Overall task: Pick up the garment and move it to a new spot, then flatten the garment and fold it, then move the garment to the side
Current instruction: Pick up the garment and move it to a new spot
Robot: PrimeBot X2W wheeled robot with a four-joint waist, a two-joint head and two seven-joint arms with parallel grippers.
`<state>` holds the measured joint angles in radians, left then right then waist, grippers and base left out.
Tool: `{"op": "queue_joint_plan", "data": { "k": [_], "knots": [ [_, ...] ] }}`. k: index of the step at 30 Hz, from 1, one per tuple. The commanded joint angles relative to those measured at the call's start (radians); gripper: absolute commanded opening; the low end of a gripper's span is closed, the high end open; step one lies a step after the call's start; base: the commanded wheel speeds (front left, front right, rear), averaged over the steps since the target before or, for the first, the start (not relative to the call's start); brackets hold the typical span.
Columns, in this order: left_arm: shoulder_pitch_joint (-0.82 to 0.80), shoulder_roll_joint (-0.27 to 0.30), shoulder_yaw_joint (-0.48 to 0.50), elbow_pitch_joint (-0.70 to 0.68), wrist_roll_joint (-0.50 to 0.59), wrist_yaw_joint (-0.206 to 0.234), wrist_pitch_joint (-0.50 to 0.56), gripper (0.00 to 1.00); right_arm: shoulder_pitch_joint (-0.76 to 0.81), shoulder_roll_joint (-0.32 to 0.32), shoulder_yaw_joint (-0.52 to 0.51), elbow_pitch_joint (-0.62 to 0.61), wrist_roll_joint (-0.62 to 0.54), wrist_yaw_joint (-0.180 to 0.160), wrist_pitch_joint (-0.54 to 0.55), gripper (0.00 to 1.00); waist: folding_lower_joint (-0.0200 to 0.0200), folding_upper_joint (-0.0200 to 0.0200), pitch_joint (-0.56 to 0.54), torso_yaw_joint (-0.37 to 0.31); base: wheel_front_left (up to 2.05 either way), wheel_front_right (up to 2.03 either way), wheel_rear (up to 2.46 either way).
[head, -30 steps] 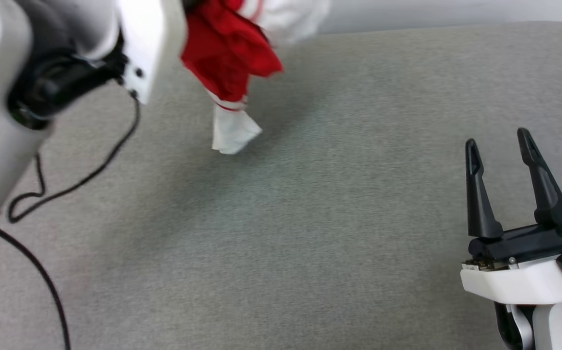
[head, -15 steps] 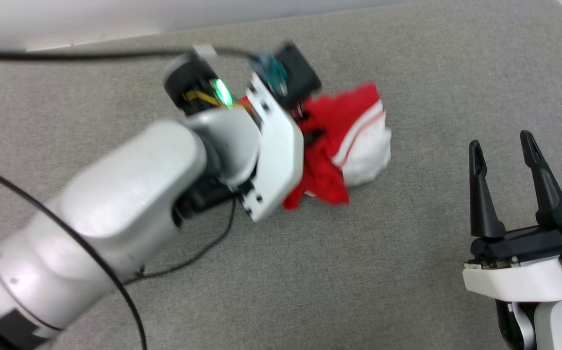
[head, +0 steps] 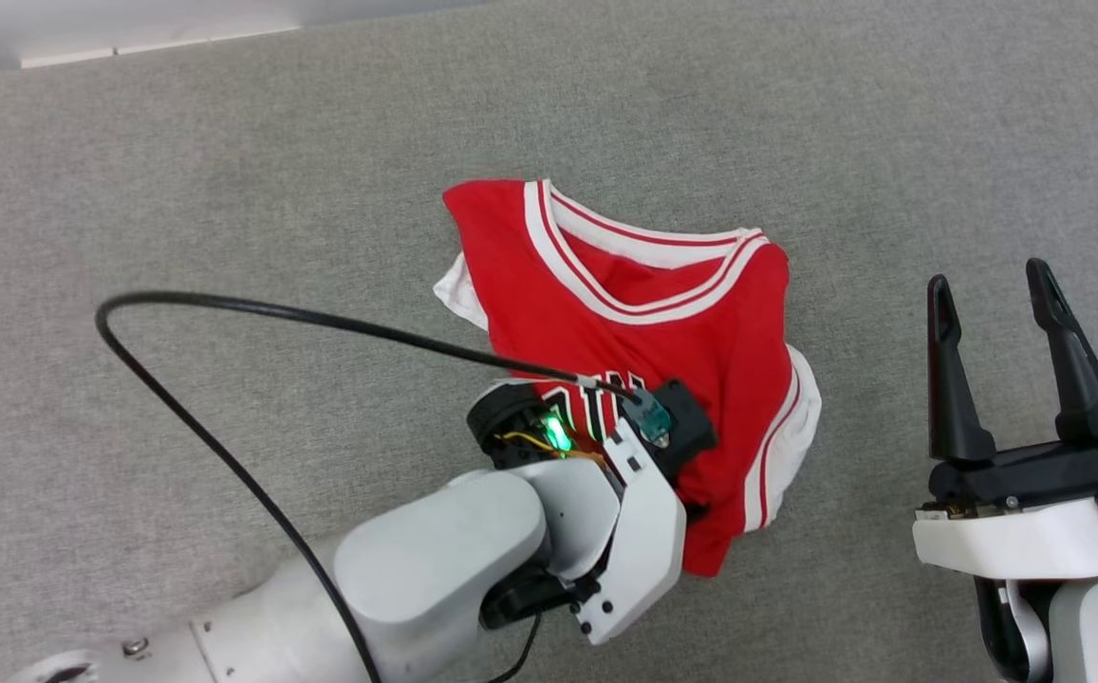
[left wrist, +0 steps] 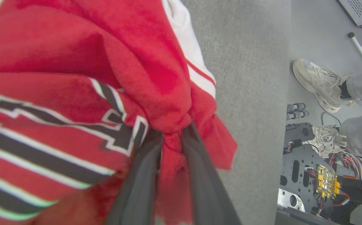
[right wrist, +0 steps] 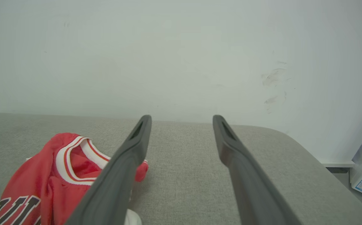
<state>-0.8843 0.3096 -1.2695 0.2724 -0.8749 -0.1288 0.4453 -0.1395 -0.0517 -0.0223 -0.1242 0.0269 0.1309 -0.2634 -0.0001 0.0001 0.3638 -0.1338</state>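
Note:
The garment (head: 643,294), a red jersey with white-and-red striped trim, lies partly spread on the grey padded surface (head: 226,190), collar toward the far side and black lettering near my left wrist (head: 639,493). That wrist covers its near edge. In the left wrist view my left gripper (left wrist: 171,131) is shut on a bunched fold of the garment (left wrist: 74,62). Well to the garment's right, my right gripper (head: 989,280) stands open and empty. The right wrist view has the right gripper (right wrist: 182,118) aimed at the wall, the garment (right wrist: 43,178) at its lower left.
A black cable (head: 226,313) loops from my left wrist over the surface at the left. Beyond the surface's edge, a person's shoes (left wrist: 318,84) and exposed robot base electronics (left wrist: 324,181) are on the floor. A pale wall (right wrist: 181,56) backs the surface.
The head camera has tilted down. The garment, hanging bunched from my left gripper a second ago, now lies on the surface, still gripped. The right gripper has kept its pose.

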Motion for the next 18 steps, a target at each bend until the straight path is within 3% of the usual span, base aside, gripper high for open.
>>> {"op": "queue_joint_plan", "data": {
  "k": [1, 2, 3, 4, 8, 12, 18],
  "knots": [
    [0.034, -0.011, -0.014, 0.012, 0.008, -0.001, 0.000, 0.00, -0.004, 0.003, -0.002, 0.005, 0.000, 0.000, -0.002, 1.00, 0.0001, -0.0001, -0.007, 0.005, 0.00, 0.00, 0.00],
    [0.039, -0.018, -0.015, 0.020, 0.013, -0.001, -0.012, 0.00, -0.001, 0.003, -0.001, 0.007, -0.001, 0.000, -0.002, 1.00, 0.0001, -0.0001, -0.013, 0.008, 0.00, 0.00, 0.00],
    [0.036, -0.024, -0.014, 0.029, 0.026, -0.001, -0.031, 0.34, 0.003, 0.003, 0.001, 0.010, -0.003, 0.000, -0.002, 1.00, 0.0001, -0.0001, -0.021, 0.011, 0.00, 0.00, 0.00],
    [0.030, -0.029, -0.012, 0.038, 0.037, -0.001, -0.058, 1.00, 0.009, 0.003, 0.002, 0.013, -0.005, 0.000, -0.002, 1.00, 0.0001, -0.0001, -0.030, 0.014, 0.00, 0.00, 0.00],
    [0.000, -0.054, 0.017, 0.065, 0.078, 0.004, -0.212, 1.00, 0.034, 0.003, 0.002, 0.023, -0.014, 0.000, -0.002, 1.00, 0.0001, -0.0001, -0.078, 0.031, 0.00, 0.00, 0.00],
    [0.006, -0.066, 0.064, 0.072, 0.117, 0.045, -0.357, 1.00, 0.063, 0.002, 0.005, 0.035, -0.025, 0.000, -0.002, 1.00, 0.0001, -0.0001, -0.130, 0.050, 0.00, 0.00, 0.00],
    [0.038, -0.037, 0.142, 0.057, 0.169, 0.165, -0.546, 1.00, 0.096, 0.002, 0.001, 0.045, -0.031, 0.000, -0.002, 1.00, 0.0001, -0.0001, -0.185, 0.077, 0.00, 0.00, 0.00]
  ]
}}
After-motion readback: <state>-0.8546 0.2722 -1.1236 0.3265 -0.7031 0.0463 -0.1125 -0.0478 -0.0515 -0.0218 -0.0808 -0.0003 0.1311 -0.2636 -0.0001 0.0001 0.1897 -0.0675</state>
